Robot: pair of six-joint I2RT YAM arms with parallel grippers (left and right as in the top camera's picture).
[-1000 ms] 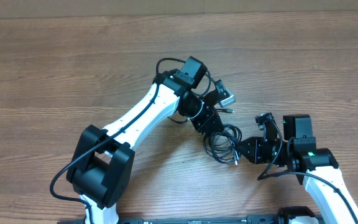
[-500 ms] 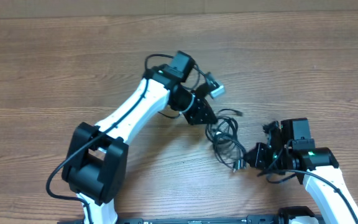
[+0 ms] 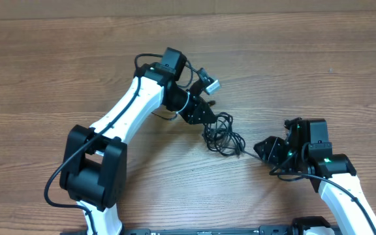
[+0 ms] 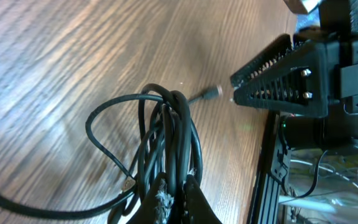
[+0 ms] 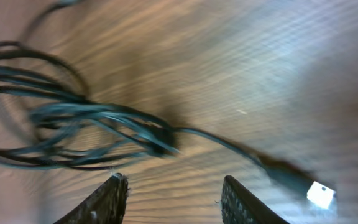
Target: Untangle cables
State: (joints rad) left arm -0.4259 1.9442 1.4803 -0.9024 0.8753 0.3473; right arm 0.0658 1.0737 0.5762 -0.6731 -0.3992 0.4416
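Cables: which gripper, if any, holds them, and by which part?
The left gripper pinches the cables at one end of the bunched loops. The right gripper is open and holds nothing.

Left gripper (image 3: 205,113) clamped tight, right gripper (image 3: 261,147) parted (empty).

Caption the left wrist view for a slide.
Left tool grips the tangled cables; open right tool faces a loose plug.

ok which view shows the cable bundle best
Left wrist: the cable bundle is sharp and close, its loops distinct, pinched in the left claw. Right wrist shows it blurred; overhead shows it small, a dark knot.
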